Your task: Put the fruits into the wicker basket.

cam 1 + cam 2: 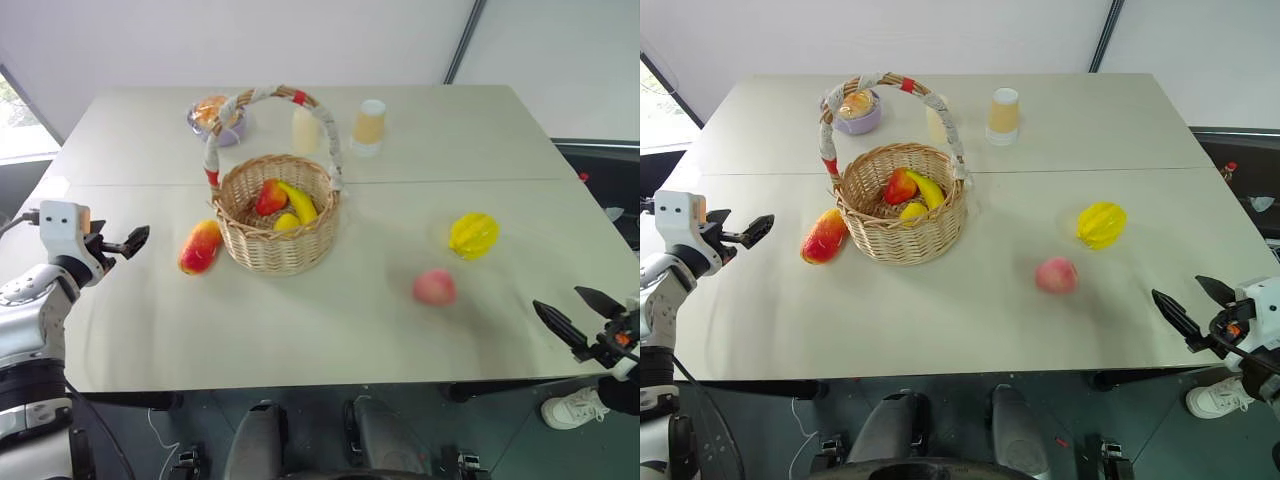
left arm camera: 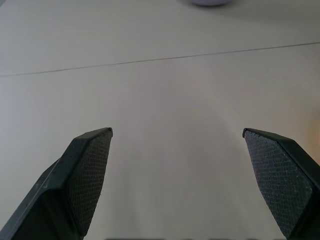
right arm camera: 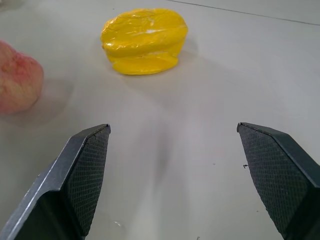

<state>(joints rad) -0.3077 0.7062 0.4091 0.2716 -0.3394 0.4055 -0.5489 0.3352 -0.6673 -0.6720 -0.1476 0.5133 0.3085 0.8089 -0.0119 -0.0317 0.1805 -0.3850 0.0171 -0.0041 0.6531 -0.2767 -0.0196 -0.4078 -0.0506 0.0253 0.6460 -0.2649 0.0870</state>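
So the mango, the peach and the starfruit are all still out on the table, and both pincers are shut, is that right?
Not quite. The mango, peach and starfruit do lie on the table, outside the wicker basket. But both pincers are open: the left wrist view shows the left pincer spread wide, and the right wrist view the right pincer.

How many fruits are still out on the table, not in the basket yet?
3: the mango against the wicker basket on its left, the peach and the starfruit to its right.
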